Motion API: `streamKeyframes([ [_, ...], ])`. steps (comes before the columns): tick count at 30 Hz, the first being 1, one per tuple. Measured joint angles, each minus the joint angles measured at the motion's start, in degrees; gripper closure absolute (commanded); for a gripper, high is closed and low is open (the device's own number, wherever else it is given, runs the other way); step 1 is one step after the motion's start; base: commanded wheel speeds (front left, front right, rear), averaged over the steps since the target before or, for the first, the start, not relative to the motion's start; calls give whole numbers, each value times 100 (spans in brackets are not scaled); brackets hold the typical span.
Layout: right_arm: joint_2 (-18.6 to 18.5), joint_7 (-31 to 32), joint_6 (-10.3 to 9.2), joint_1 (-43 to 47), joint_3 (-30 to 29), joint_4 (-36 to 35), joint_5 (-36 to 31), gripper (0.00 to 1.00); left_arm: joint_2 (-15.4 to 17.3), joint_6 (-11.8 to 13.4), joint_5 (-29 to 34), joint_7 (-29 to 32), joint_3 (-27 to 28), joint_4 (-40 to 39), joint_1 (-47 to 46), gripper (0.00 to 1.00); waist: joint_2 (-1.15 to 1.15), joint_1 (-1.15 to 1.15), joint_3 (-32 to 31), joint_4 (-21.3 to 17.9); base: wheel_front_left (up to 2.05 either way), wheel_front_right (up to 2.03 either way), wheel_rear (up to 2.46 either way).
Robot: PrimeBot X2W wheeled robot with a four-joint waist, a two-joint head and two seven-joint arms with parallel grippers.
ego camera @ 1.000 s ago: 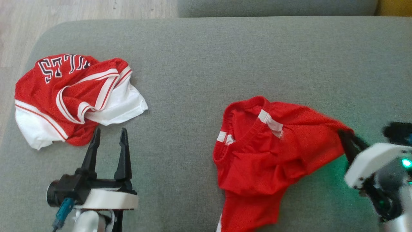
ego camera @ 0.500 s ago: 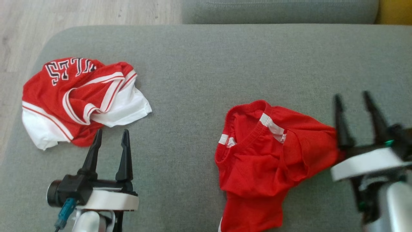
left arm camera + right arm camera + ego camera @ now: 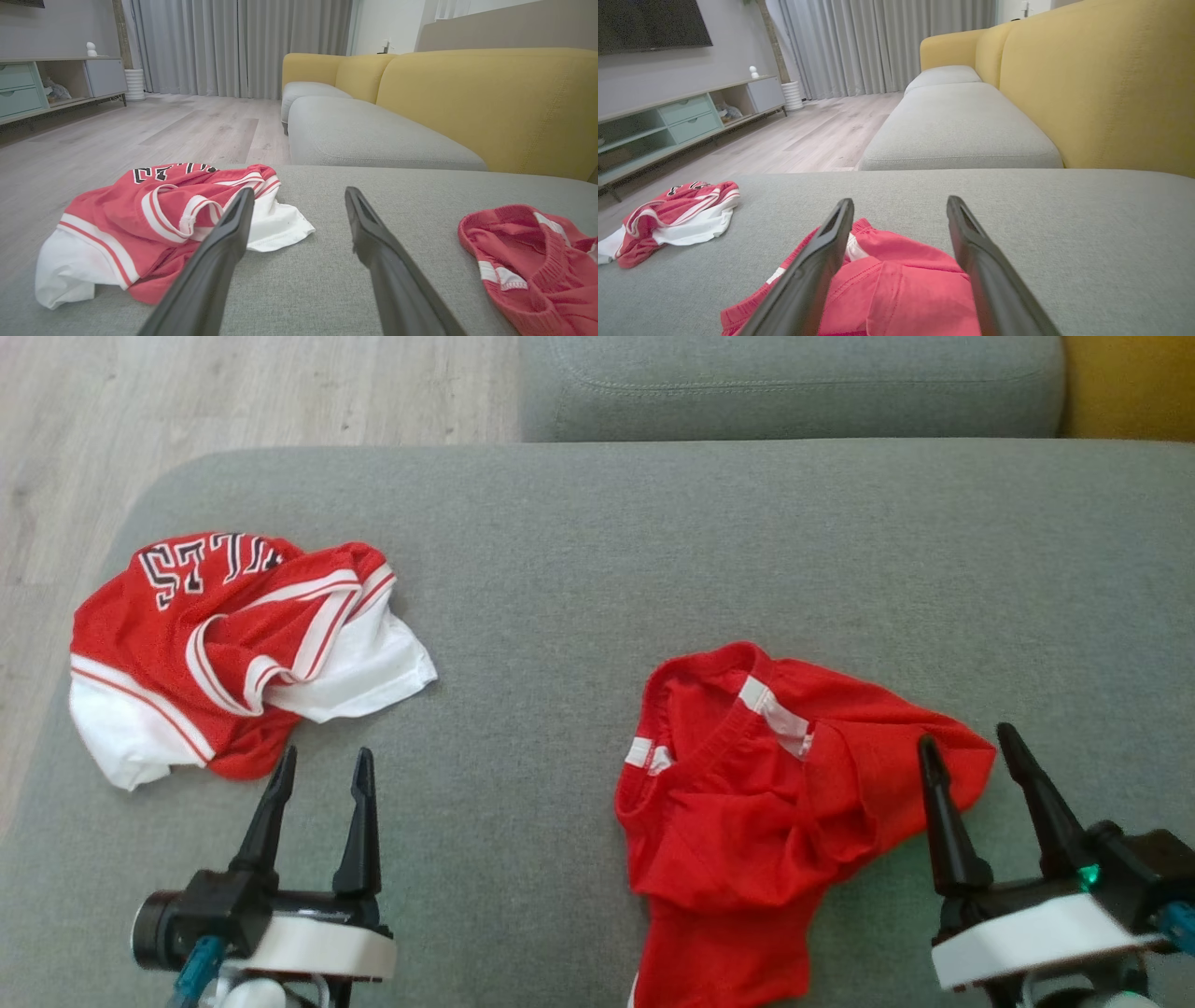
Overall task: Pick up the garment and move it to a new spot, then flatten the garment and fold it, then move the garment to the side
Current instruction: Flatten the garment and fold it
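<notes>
Seen from the head view, the red garment (image 3: 766,784) lay crumpled on the grey sofa cushion (image 3: 597,569), right of centre, its waistband showing. The right gripper (image 3: 964,735) hovered at its right corner, fingers spread and holding nothing, seemingly lined up to take that corner. The left gripper (image 3: 324,753), also spread and empty, sat just below a red-and-white jersey (image 3: 233,644), well apart from the red garment, probably waiting its turn.

In the left wrist view, the left gripper (image 3: 299,191) framed the jersey's white edge and bare cushion between the jersey (image 3: 154,210) and the red garment (image 3: 537,261).

In the right wrist view, the right gripper (image 3: 901,200) straddled the red garment (image 3: 901,289). I couldn't tell whether it touched the cloth.
</notes>
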Motion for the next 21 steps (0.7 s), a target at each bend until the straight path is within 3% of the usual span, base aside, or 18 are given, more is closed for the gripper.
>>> streamKeyframes([
  [13, 1, 218, 0, 115, -20, -90, 188, 0, 71, 57, -5, 1, -2, 46, 15, 0, 0, 0, -19, -95, 0, 0, 0],
  [17, 1, 948, 0, 10, 416, 147, 167, 0, 73, 99, -10, 1, -5, 43, 9, 0, 0, 0, 72, -119, 0, 0, 0],
  [18, -9, 1355, 0, -188, 721, 336, 174, 0, 71, 100, -54, 1, -13, 47, -4, 0, 0, 1, 117, -122, 0, 0, 0],
  [21, -107, 1800, 0, -641, 1104, 500, 180, 0, 70, 100, -85, 1, -15, 68, -13, 0, 0, 1, 188, -118, 0, 0, 0],
])
